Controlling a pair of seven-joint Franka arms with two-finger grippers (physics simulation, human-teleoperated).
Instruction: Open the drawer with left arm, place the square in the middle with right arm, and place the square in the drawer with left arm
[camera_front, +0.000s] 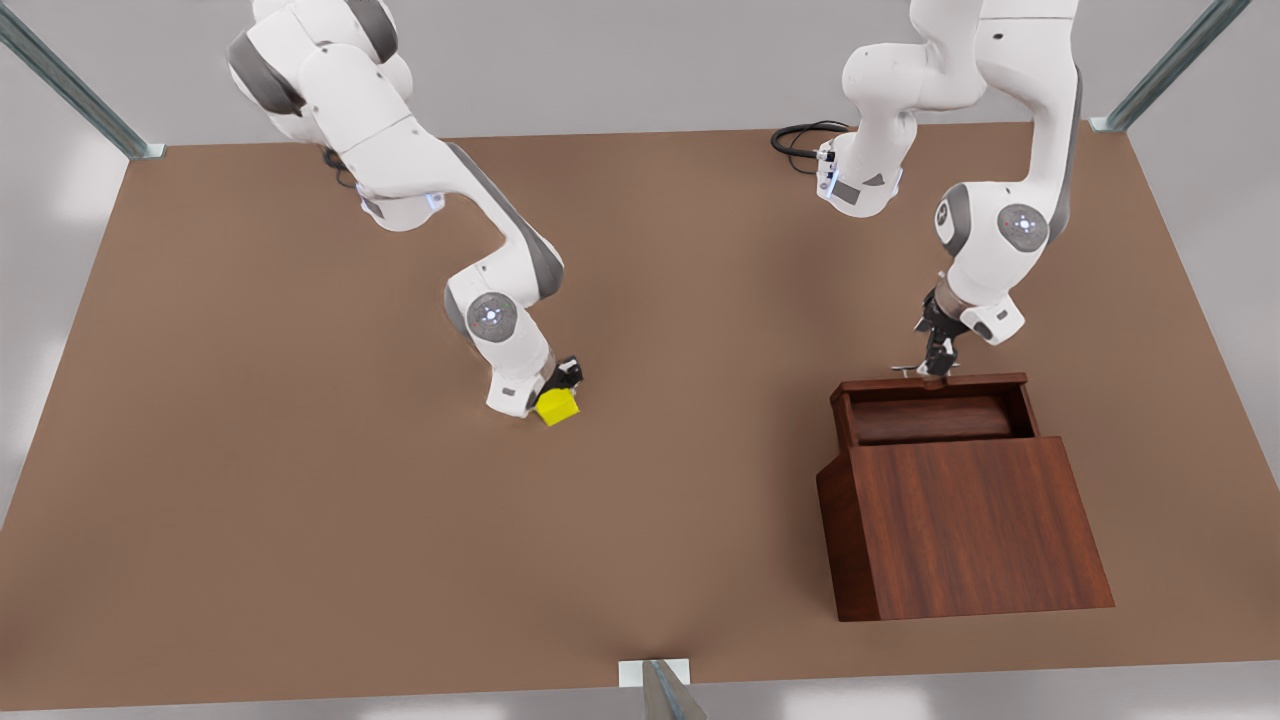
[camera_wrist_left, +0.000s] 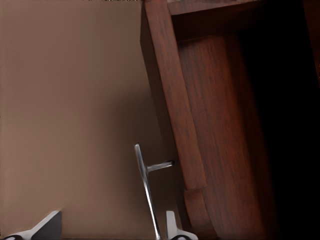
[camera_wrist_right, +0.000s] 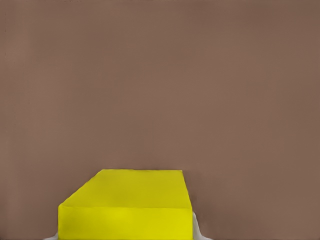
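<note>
Two steps overlap: the left gripper (camera_front: 936, 362) has its fingers spread around the handle (camera_wrist_left: 145, 185) of the open drawer (camera_front: 935, 418), while the right gripper (camera_front: 562, 385) pinches the yellow square (camera_front: 557, 406) on the tabletop (camera_front: 300, 480). Next, I judge, the right fingers must release it mid-table, left of the cabinet (camera_front: 970, 525).

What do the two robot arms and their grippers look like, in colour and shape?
Both arms are alike: rounded white shells with grey joint covers, and a round grey cap with a small light dot on one joint. Each ends in a black gripper: the right gripper and the left gripper. A black cable loops behind the left arm.
</note>
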